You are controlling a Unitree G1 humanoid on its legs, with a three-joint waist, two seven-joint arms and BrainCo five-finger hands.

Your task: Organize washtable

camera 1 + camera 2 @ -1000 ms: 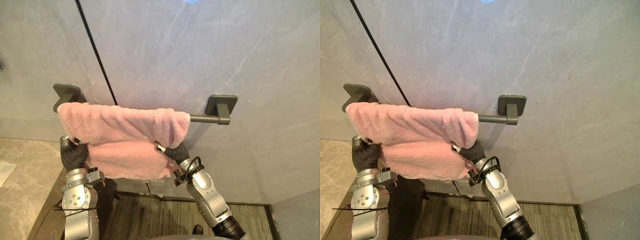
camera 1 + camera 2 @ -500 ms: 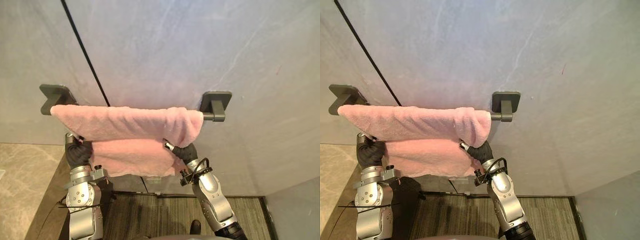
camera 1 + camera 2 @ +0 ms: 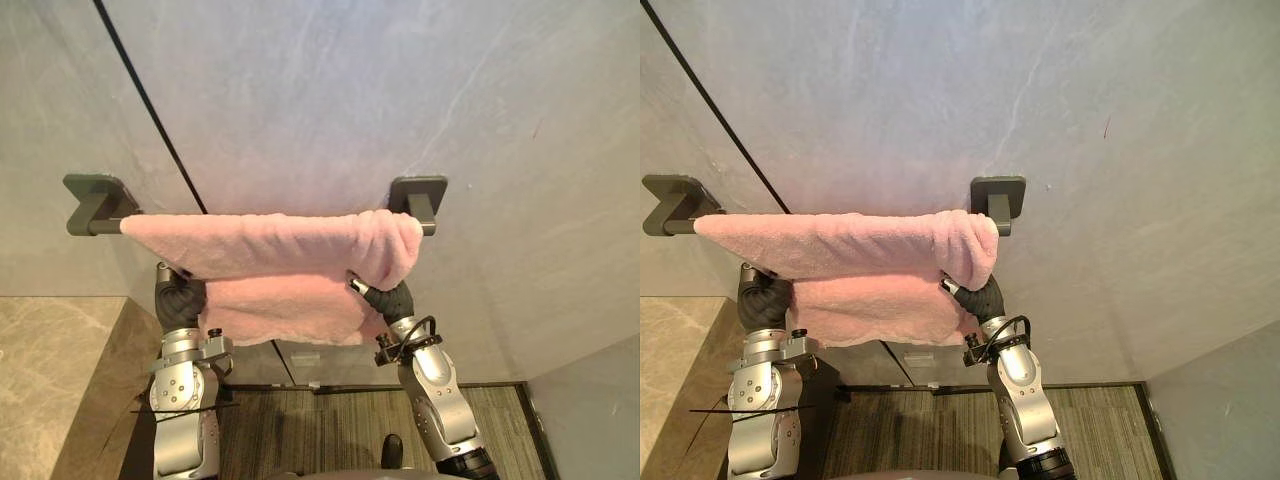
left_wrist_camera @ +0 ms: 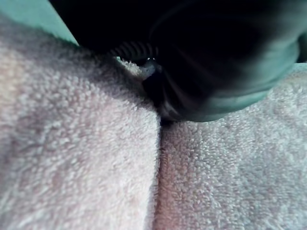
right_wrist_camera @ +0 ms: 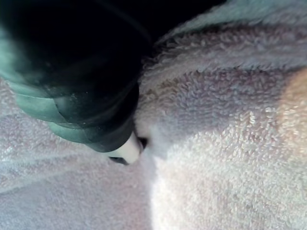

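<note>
A pink towel (image 3: 270,245) hangs folded over a dark grey wall bar (image 3: 100,226), reaching the bar's right bracket (image 3: 418,190). A short bare stretch of bar shows by the left bracket (image 3: 90,198). My left hand (image 3: 178,300) is raised under the towel's left end, its dark cover against the hanging layer. My right hand (image 3: 388,298) is up under the bunched right end. Both wrist views show pink terry (image 4: 86,158) pressed close against each hand's dark cover (image 5: 81,86).
A beige marble counter (image 3: 50,370) lies at the lower left, close to my left arm. The grey wall has a dark seam (image 3: 150,105) running down behind the bar. A striped floor mat (image 3: 320,430) lies below.
The towel has slid right along the bar with both hands: it now meets the right bracket and bares the bar at the left. The camera has also shifted.
</note>
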